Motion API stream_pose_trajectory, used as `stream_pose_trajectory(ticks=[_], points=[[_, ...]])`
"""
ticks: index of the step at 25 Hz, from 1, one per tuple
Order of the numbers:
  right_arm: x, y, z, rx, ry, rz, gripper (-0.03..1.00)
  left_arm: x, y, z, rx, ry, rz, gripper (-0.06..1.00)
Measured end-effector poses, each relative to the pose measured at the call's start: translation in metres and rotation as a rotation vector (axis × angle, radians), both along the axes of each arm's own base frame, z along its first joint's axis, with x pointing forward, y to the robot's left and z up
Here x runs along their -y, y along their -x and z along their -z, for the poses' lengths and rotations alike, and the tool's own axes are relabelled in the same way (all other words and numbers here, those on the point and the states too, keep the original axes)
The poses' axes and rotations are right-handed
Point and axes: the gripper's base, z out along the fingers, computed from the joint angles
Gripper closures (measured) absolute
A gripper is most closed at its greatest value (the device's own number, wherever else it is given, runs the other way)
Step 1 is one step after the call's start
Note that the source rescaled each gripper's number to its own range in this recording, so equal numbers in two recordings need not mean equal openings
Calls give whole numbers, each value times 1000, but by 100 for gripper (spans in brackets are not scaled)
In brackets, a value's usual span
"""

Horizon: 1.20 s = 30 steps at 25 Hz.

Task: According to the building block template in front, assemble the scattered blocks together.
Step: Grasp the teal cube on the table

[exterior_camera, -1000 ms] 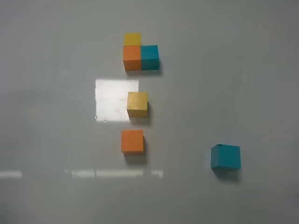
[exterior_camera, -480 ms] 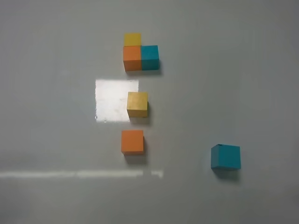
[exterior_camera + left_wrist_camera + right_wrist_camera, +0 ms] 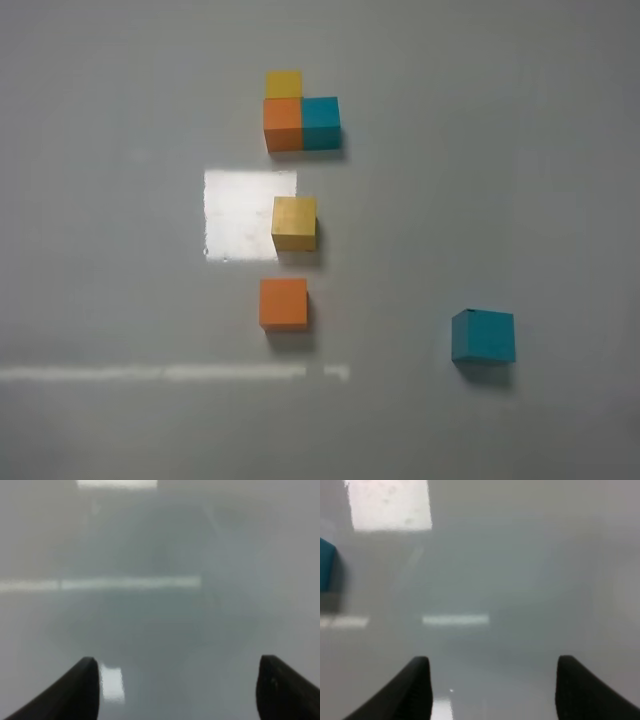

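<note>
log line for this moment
phase: pre-grasp | L-shaped three-cube template: intact | loose mustard-yellow cube, orange cube, teal cube: apart | left gripper, right gripper: open, empty

Only a reflection on the worktop [image 3: 520, 200] has been altered. A thin band of reflected light [image 3: 170, 373] is seen from the high camera toward 7 o'clock of the worktop's middle, lying from 6 to 8 o'clock of the orange cube [image 3: 284, 303]. A second ago it was broken: a short faint piece was seen at the 9 o'clock edge of the view, then a dark gap, then a brighter, thicker stretch. By half a second ago the gap had been filled. Now the band is seen as one thin, even line, run from that edge to about 6 o'clock of the cube, and the thicker stretch has been narrowed.
</note>
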Motion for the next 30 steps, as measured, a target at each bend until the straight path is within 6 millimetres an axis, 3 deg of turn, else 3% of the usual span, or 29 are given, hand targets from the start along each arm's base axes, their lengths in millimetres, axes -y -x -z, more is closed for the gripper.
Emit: stream_pose_trajectory(ticks=[9,11,13,15,18,24,28,30], points=[[0,0,-1,9,1,2,47,0,0,0,2,1,2,2],[2,1,-15,50,120,-21,47,0,0,0,2,1,2,2],[3,-2,-42,63,272,-61,47,0,0,0,2,0,2,2],[1,-17,-70,23,376,-136,47,0,0,0,2,-3,4,2],[-8,-45,-90,-60,589,-375,47,0,0,0,3,-3,5,2],[-41,-95,-75,-245,801,-713,36,1,0,0,3,-4,8,2],[-65,-118,-67,-267,888,-813,29,1,0,0,3,-4,8,2],[-76,-125,-64,-245,922,-851,19,1,0,0,3,-4,8,2]])
